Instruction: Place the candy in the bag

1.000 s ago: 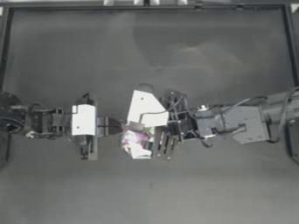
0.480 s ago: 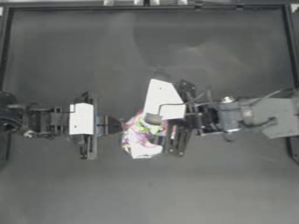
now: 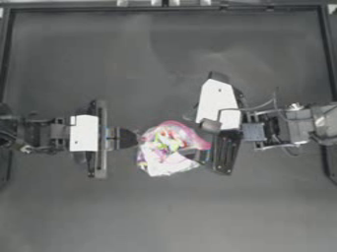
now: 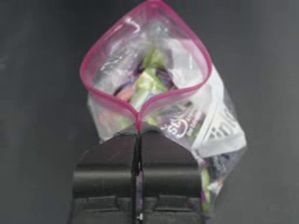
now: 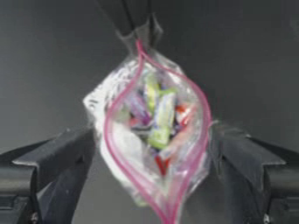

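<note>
The bag (image 3: 168, 150) sits near the middle of the tabletop, held up with its pink-red seal strip spread into an open loop. The left gripper (image 3: 126, 139), reaching in from the left edge, has its jaws pressed together on one end of that strip; the left wrist view shows the 2 dark jaws meeting right where the seal pinches in. The right gripper (image 3: 214, 147) comes from the right edge and stands at the opposite side of the mouth, jaws apart and holding nothing, one on each side of the bag in the right wrist view.

The candy (image 5: 161, 118), a yellow-green wrapped piece, lies inside the bag among the mixed sweets, standing roughly on end below the mouth. By that reading the drop is done and the task is close to finished.

What matters next: the mouth's long axis runs left to right between the 2 grippers, so the open right jaws straddle it crosswise, and the right arm is the free one. The left grip is the only thing holding the bag upright; letting go carelessly could tip it and spill sweets
</note>
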Robot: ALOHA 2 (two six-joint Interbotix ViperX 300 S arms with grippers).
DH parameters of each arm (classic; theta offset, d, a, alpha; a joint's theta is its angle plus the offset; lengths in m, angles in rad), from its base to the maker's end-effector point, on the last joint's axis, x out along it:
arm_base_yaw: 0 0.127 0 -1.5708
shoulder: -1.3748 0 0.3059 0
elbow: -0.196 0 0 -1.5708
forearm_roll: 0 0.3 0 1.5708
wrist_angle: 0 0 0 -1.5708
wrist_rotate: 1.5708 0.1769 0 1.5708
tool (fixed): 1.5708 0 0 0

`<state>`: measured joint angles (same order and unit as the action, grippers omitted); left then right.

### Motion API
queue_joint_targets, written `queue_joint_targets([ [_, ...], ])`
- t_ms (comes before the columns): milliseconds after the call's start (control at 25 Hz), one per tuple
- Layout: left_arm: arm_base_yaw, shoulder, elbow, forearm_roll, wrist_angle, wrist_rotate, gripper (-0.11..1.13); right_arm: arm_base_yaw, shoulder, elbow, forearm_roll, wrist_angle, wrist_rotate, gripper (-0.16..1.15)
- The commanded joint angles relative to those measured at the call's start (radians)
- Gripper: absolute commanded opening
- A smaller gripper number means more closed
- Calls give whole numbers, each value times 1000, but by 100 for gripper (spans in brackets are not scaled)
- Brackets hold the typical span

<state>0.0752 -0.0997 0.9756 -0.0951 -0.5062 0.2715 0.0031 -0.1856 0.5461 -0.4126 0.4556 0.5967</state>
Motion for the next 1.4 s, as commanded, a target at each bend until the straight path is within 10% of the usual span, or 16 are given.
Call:
queue_joint_targets([
  [40, 3, -66, -17, 0, -2, 3, 5, 2, -37, 6, -5, -23, 2, 102],
  [1400, -5, -216, 95, -26, 3, -2, 5, 2, -199, 140, 6, -34, 23, 102],
])
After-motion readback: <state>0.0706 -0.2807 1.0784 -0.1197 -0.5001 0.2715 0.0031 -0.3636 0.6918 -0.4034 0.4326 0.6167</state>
